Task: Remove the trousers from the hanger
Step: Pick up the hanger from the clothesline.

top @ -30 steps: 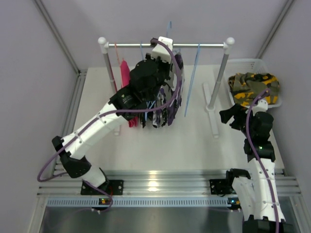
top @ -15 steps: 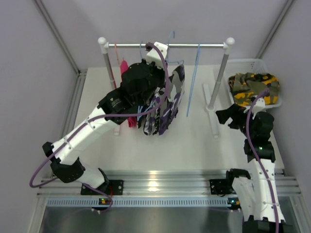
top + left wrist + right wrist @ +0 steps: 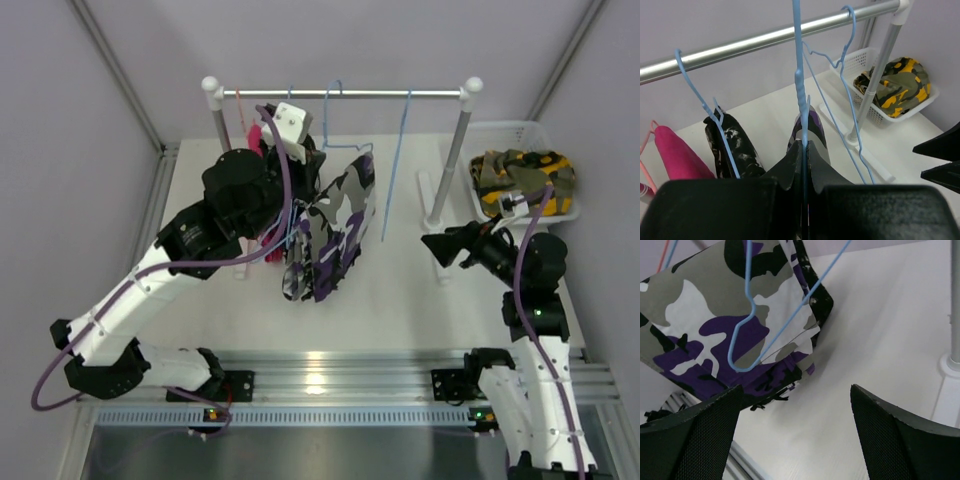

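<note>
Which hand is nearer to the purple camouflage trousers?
Left. The left hand grips the hanger just above the purple trousers; the right hand is open, apart to their right.

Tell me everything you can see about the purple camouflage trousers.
The purple camouflage trousers are small, soft cloth, patched purple, white, grey and black. They hang draped on a blue wire hanger, tilted rather than straight down. The left claw is shut on that hanger's wire. The open right claw faces them, apart.
</note>
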`<action>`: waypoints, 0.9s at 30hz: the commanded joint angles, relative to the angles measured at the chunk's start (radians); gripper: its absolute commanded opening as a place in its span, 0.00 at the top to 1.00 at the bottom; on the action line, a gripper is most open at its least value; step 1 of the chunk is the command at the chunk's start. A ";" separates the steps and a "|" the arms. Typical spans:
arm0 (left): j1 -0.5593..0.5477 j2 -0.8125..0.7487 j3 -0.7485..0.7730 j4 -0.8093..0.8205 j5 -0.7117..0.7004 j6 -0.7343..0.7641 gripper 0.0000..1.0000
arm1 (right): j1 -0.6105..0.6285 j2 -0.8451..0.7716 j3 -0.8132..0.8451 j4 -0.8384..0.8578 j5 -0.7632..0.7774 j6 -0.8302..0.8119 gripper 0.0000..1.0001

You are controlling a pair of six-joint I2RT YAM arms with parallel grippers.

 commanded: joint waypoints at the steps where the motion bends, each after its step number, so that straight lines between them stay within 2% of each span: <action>1: -0.003 -0.080 0.025 0.174 0.024 -0.031 1.00 | 0.025 -0.024 0.054 0.147 -0.136 0.042 0.13; 8: -0.005 -0.088 -0.047 0.204 0.038 -0.060 1.00 | 0.045 -0.041 0.114 0.164 -0.194 0.113 0.11; 11: -0.009 -0.076 -0.072 0.224 0.036 -0.069 1.00 | 0.095 -0.053 0.148 0.135 -0.167 0.124 0.09; 14: -0.023 -0.064 -0.086 0.246 0.028 -0.074 1.00 | 0.121 -0.044 0.211 0.026 -0.115 0.095 0.07; 18: -0.086 -0.053 -0.100 0.293 -0.037 -0.048 1.00 | 0.173 -0.030 0.219 0.001 -0.089 0.104 0.07; 21: -0.137 -0.037 -0.091 0.305 -0.097 -0.009 1.00 | 0.246 -0.021 0.199 -0.005 -0.004 0.079 0.07; 24: -0.187 -0.025 -0.090 0.325 -0.157 0.030 1.00 | 0.389 0.034 0.206 -0.040 0.118 0.027 0.08; 25: -0.196 -0.024 -0.094 0.335 -0.191 0.037 1.00 | 0.521 0.051 0.211 -0.043 0.241 0.010 0.08; 26: -0.203 -0.022 -0.097 0.341 -0.206 0.043 1.00 | 0.601 0.086 0.217 -0.052 0.323 -0.029 0.08; 27: -0.212 -0.022 -0.097 0.345 -0.220 0.043 1.00 | 0.697 0.103 0.238 -0.057 0.541 -0.054 0.08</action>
